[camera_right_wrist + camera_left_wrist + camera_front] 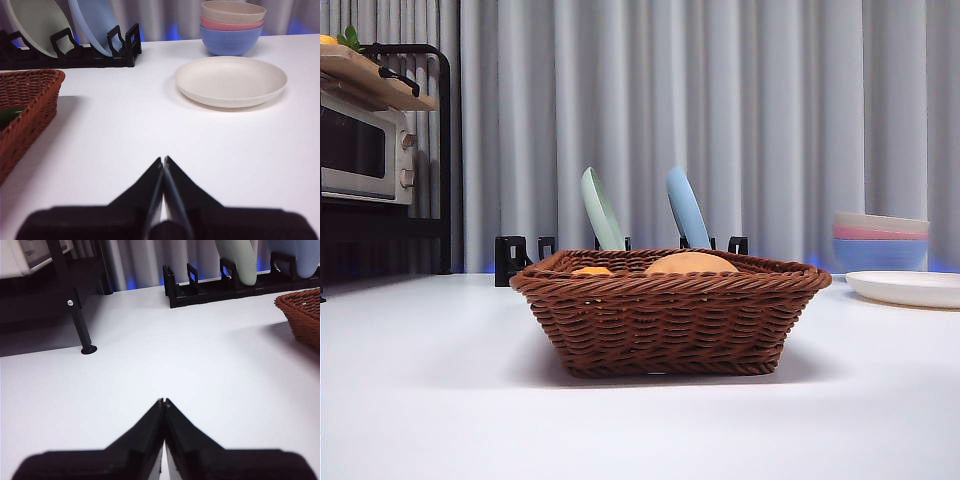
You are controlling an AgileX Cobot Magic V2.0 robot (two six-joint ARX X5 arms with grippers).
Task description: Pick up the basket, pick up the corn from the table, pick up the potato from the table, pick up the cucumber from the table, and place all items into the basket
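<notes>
The brown wicker basket (670, 310) stands on the white table (420, 400) in the middle of the front view. Over its rim show the top of the tan potato (691, 263) and a bit of the orange corn (591, 271). A dark-green sliver of the cucumber (9, 116) shows inside the basket (25, 110) in the right wrist view. My left gripper (163, 402) is shut and empty over bare table, with a corner of the basket (302, 312) off to its side. My right gripper (163, 160) is shut and empty, beside the basket. Neither arm shows in the front view.
A black dish rack (520, 258) with a green plate (601, 210) and a blue plate (686, 208) stands behind the basket. A white plate (230, 81) and stacked bowls (231, 27) sit at the right. A toaster oven (365, 155) on a black shelf stands at the left.
</notes>
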